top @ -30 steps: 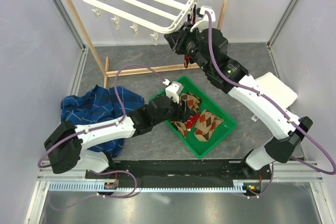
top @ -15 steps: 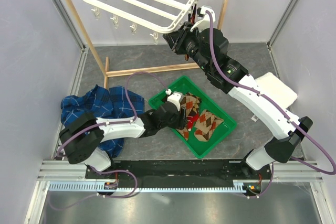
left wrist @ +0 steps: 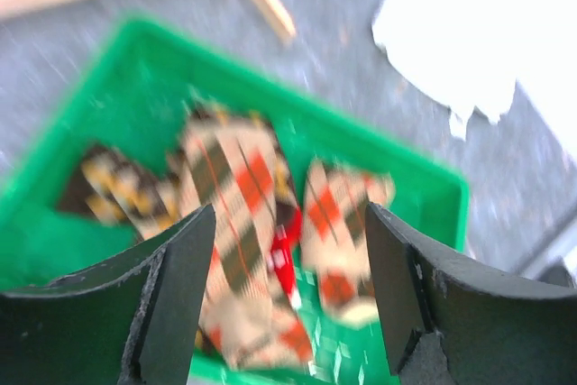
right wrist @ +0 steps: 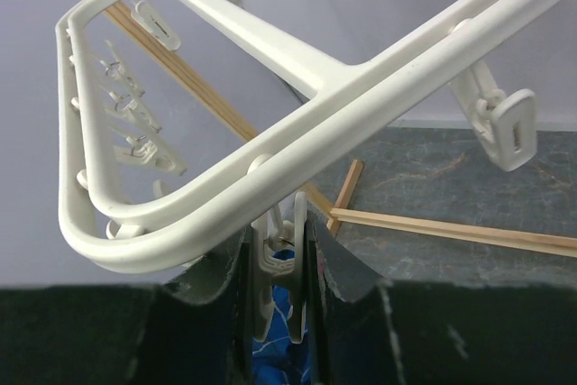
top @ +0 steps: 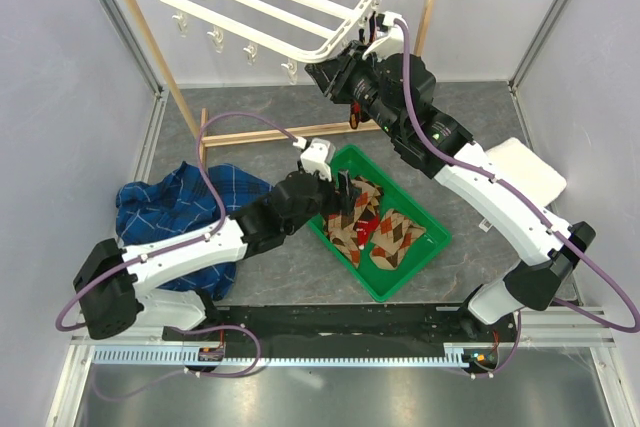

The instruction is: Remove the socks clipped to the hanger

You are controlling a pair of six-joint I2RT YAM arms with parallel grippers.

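The white hanger [top: 270, 2] hangs tilted from the wooden rack at the back, and I see no sock on its clips. My right gripper [top: 335, 72] reaches up to the hanger's near edge. In the right wrist view it [right wrist: 279, 277] is shut on a small white clip [right wrist: 270, 259] under the frame bar [right wrist: 297, 142]. The socks [top: 380, 232], tan argyle with some red, lie in the green tray [top: 400, 272]. My left gripper [top: 345, 202] hovers above them. Blurred socks [left wrist: 243, 196] show between the wide open, empty left gripper [left wrist: 288, 286].
A blue plaid cloth [top: 180, 207] lies crumpled at the left beside the left arm. The wooden rack's foot bars [top: 270, 132] lie on the grey table behind the tray. A white folded cloth [top: 530, 167] sits at the right, partly under the right arm.
My left arm dipped toward the tray, then rose and shifted back, and its jaws opened wider. The socks stay in the tray. The right gripper has held its place at the clip.
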